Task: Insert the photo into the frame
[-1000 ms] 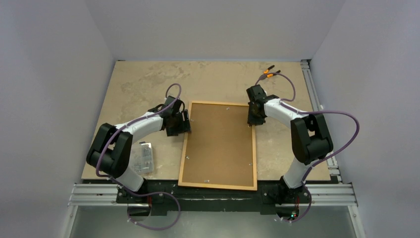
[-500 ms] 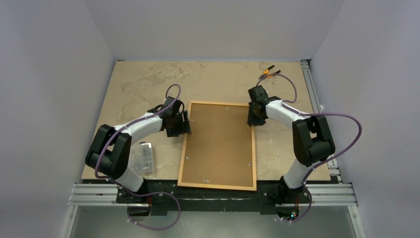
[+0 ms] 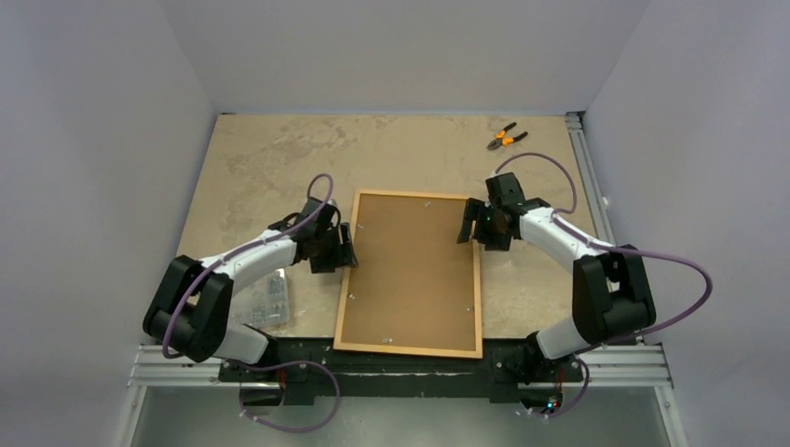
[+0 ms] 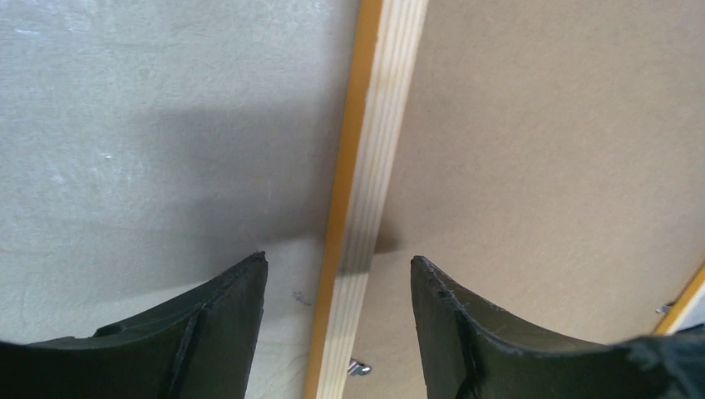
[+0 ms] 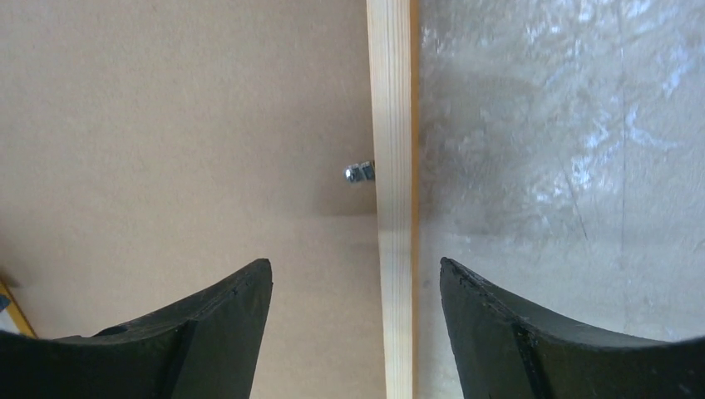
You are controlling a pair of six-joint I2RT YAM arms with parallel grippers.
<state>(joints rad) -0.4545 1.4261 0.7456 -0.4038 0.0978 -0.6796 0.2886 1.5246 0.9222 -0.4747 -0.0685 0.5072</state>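
The frame (image 3: 408, 350) lay flat in the middle of the counter (image 3: 261, 168), its near rail at or just over the counter's near edge. Its pale wood reverse faced up, a thin orange line showed along the outer side, and a plain brown backing board (image 3: 415, 270) filled it. A clear plastic packet (image 3: 270, 296) sat near the left arm, apart from the frame's left rail.

Farther in, the left gripper (image 3: 348, 244) straddled the left rail with its fingers (image 4: 224, 307) apart and room on both sides. The right gripper (image 3: 466, 226) straddled the right rail a little farther back, likewise spread and gripping nothing, and a small metal tab (image 5: 359, 173) stuck out from the rail over the board just ahead of it.

Bare counter ran along both long sides and beyond the far rail. Orange-handled pliers (image 3: 505, 139) lay at the far right, well apart from the frame.
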